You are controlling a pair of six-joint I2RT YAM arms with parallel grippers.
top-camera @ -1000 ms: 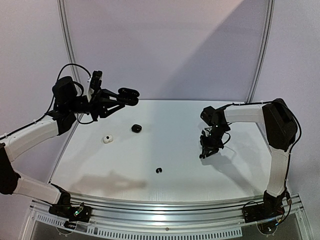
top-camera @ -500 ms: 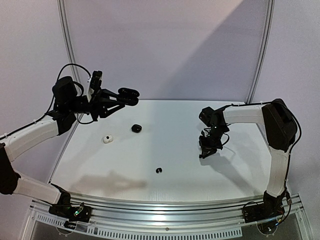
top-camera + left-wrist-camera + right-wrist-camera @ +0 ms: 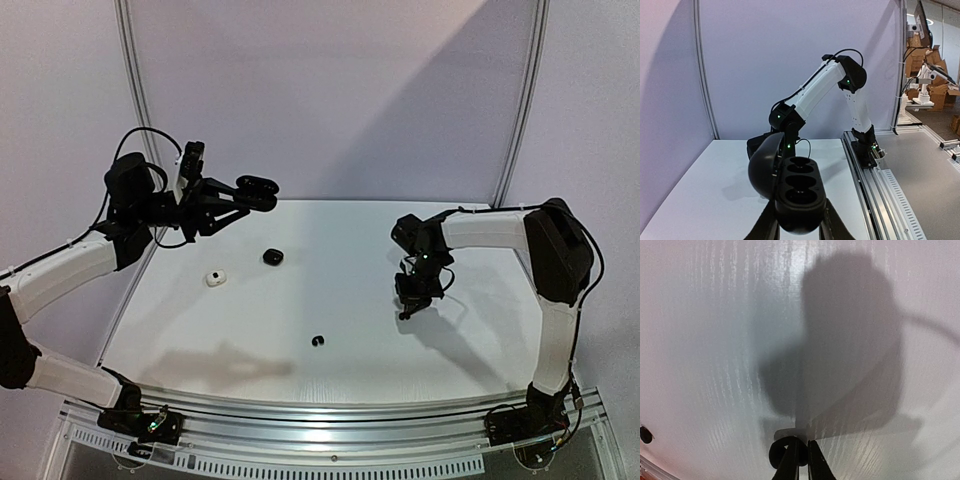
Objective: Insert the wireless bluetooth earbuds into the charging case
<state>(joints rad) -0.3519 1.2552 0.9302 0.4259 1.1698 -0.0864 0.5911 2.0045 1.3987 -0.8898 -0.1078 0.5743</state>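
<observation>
At bottom centre the left pincer (image 3: 799, 227) clasps the open black charging case (image 3: 797, 200), the right arm (image 3: 815, 90) bent over the counter (image 3: 705, 185) behind.

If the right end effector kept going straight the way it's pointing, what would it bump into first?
The white table: the right end effector points down at a bare patch. The black earbud pinched at its tips would probably touch first; the gap is unclear.

White, finely ribbed counter (image 3: 330, 300). Lying on it, well apart: small white piece (image 3: 215, 278) toward the left, black oval piece (image 3: 272, 256) just beyond and right of it, tiny black earbud (image 3: 318, 341) nearer the front.
</observation>
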